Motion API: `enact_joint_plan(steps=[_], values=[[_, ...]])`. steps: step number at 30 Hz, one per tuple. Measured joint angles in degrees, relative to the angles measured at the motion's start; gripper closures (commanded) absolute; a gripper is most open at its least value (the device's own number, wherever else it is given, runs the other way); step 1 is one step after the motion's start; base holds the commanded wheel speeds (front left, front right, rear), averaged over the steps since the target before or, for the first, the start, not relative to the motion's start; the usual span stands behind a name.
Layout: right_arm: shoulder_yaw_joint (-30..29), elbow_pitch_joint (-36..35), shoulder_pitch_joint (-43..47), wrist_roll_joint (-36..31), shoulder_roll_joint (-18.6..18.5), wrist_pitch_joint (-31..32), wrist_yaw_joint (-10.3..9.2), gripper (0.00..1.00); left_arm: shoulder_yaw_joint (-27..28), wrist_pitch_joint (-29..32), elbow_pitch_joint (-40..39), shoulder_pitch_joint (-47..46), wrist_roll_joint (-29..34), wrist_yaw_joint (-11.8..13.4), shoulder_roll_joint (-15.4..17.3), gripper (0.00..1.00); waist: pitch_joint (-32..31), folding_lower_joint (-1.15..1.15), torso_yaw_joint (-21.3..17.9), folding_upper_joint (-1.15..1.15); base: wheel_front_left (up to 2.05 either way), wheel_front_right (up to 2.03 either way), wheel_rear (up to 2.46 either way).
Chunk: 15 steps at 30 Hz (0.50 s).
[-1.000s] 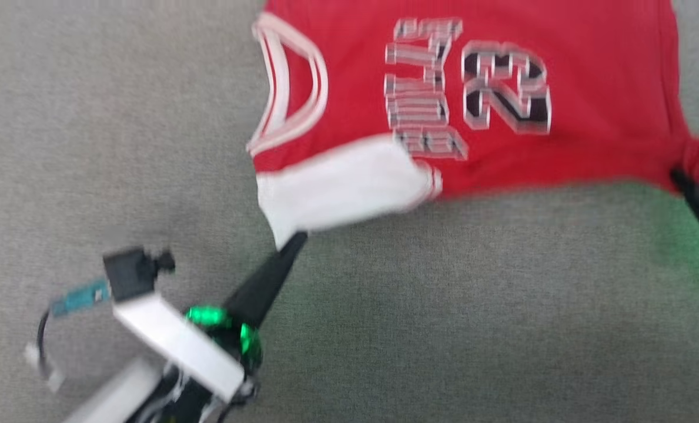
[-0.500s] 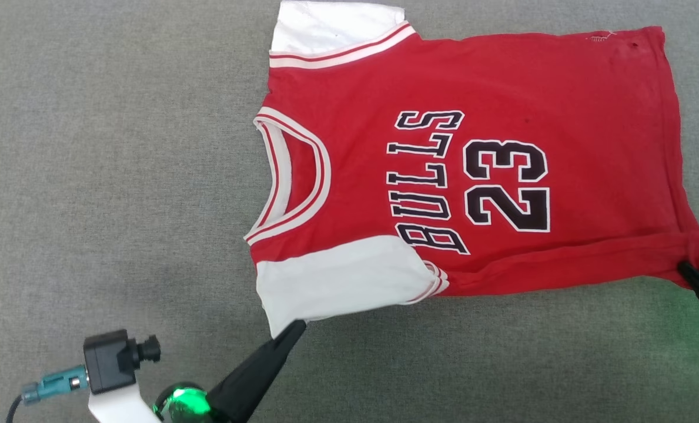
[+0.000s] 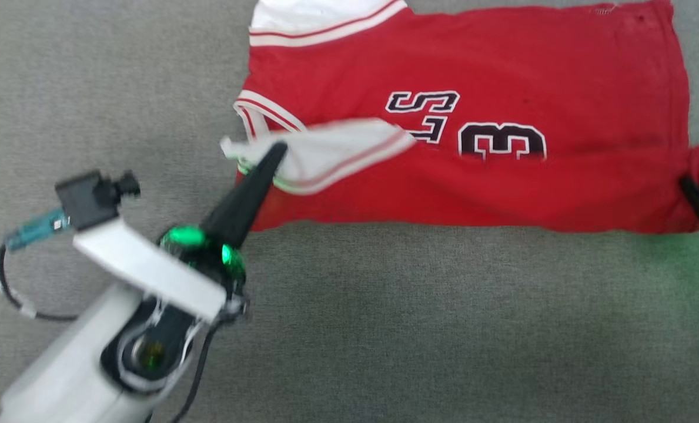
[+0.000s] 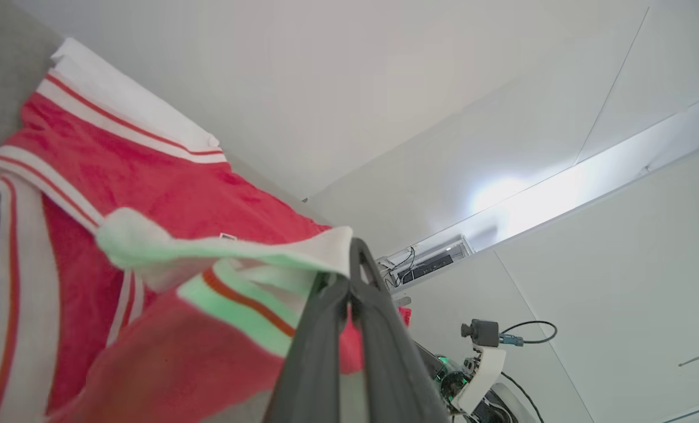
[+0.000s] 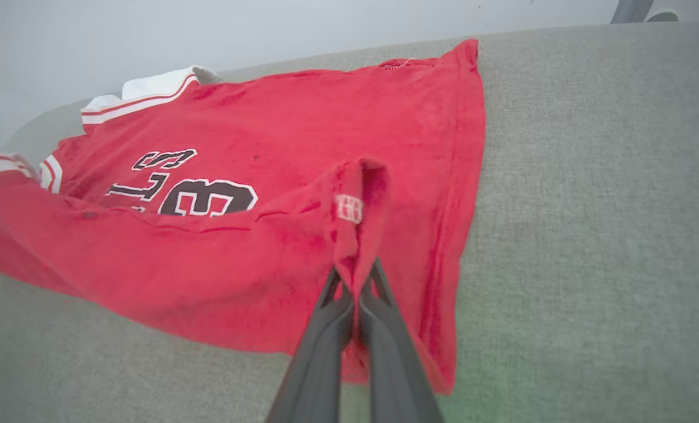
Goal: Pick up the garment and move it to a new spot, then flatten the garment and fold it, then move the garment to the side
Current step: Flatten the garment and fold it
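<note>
Garment stretches between left pincer and right pincer.

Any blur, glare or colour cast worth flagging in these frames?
Head view: mild motion blur on the garment and left gripper, green light at its base. Left wrist view: the pinched white sleeve is smeared and tinted green; glare patch on the wall. Right wrist view: sharp, with a faint green cast on the grey surface beside the right gripper.
</note>
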Motion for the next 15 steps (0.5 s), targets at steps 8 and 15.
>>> enact_joint_plan(steps=[8,15], values=[[-0.8,5.3,-7.9,-1.3,3.3,1.7,0.00,1.00,1.2,0.8,12.3,-8.8,0.0,0.0,-3.9,1.00,4.1,0.00,-0.5,0.00,0.00,0.00,0.00],[1.4,9.1,-11.4,-2.4,4.1,1.0,0.00,1.00,-0.4,1.0,20.9,-13.1,3.2,0.0,-5.5,1.00,8.0,0.00,-0.4,0.00,0.00,0.00,0.00]])
